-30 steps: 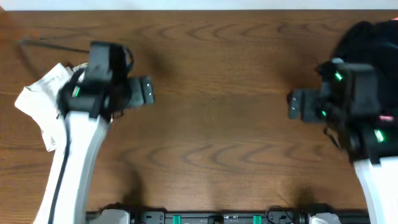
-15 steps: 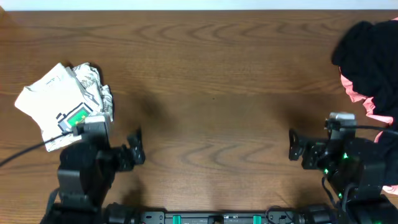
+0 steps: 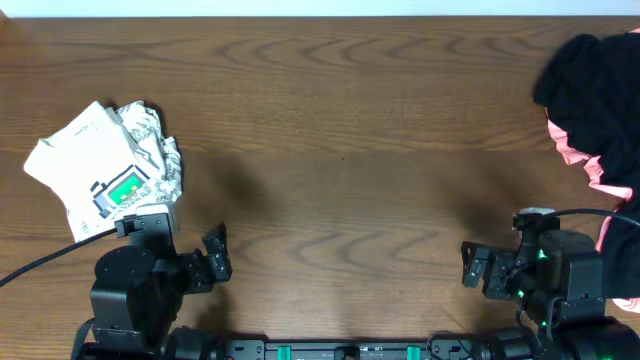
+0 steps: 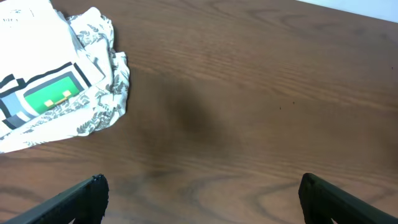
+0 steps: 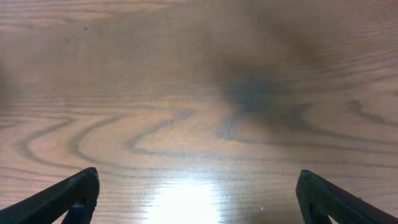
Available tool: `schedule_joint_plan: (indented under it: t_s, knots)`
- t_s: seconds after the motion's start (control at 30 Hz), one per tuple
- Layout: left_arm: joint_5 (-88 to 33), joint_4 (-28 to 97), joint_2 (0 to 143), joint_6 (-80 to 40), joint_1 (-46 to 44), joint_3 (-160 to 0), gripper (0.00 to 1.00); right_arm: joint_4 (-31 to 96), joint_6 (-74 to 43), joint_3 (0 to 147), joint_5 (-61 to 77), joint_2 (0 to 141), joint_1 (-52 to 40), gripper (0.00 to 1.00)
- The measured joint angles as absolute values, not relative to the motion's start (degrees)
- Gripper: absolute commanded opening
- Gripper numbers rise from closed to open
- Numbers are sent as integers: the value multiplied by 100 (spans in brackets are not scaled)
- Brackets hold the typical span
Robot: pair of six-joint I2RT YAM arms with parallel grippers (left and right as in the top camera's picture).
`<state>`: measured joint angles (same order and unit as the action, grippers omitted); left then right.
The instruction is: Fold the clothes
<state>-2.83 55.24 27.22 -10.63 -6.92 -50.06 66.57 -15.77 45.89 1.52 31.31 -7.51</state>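
The left claw (image 3: 216, 256) and right claw (image 3: 470, 266) are wide, empty; a clumsy tug could pull the clothes (image 3: 592, 82) off the table (image 3: 340, 120).

Folded T-shirt (image 3: 85, 165) left; black heap (image 3: 592, 80) right

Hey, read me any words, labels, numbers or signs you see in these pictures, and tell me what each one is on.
No text can be read.
The green print on the folded white shirt: no legible letters.
The faint grey marks near the shirt's top edge: too small to read.
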Motion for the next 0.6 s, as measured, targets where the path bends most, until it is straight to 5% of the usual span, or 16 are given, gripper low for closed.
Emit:
schedule_joint_plan:
  t_s: [0.6]
  knots:
    - [-283, 5524, 2722, -1061, -692, -5006, 98, 6569, -1525, 4327, -16, 2106, -749, 99]
